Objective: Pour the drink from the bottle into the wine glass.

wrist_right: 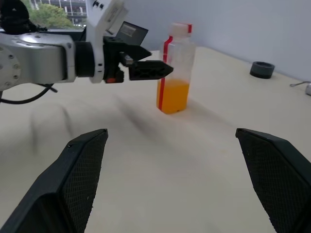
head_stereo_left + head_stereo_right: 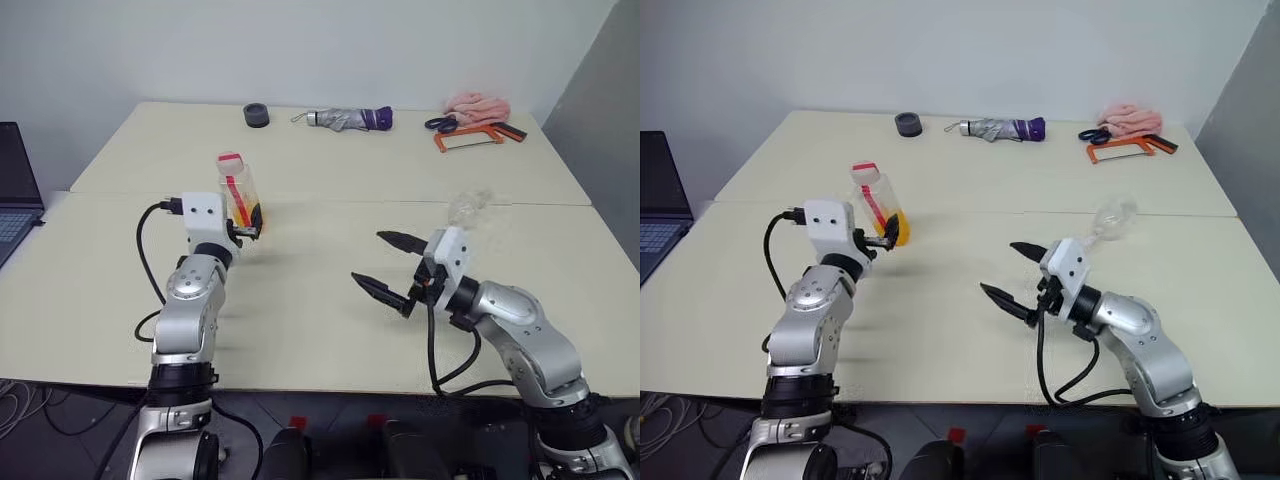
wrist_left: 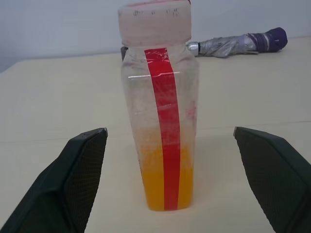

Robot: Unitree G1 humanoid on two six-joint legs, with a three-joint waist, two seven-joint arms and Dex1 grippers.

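The bottle (image 2: pixel 238 190) stands upright on the table, clear plastic with a red strip and a pale cap. The drink (image 3: pixel 165 187), orange, fills about its lower third. My left gripper (image 2: pixel 248 232) is open and level, its two black fingers (image 3: pixel 77 170) spread wide, with the bottle straight ahead between their tips and untouched. My right gripper (image 2: pixel 368 257) is open and empty, and it points left toward the bottle (image 1: pixel 176 68) across bare table. The wine glass (image 2: pixel 1116 218) stands just behind my right wrist, which hides its lower part.
At the table's far edge lie a grey tape roll (image 2: pixel 256 115), a folded umbrella (image 2: pixel 350 119), a pink cloth (image 2: pixel 477 104) and an orange-framed saw with scissors (image 2: pixel 468 137). A laptop (image 2: pixel 15 190) sits at the far left. A seam crosses the tabletop.
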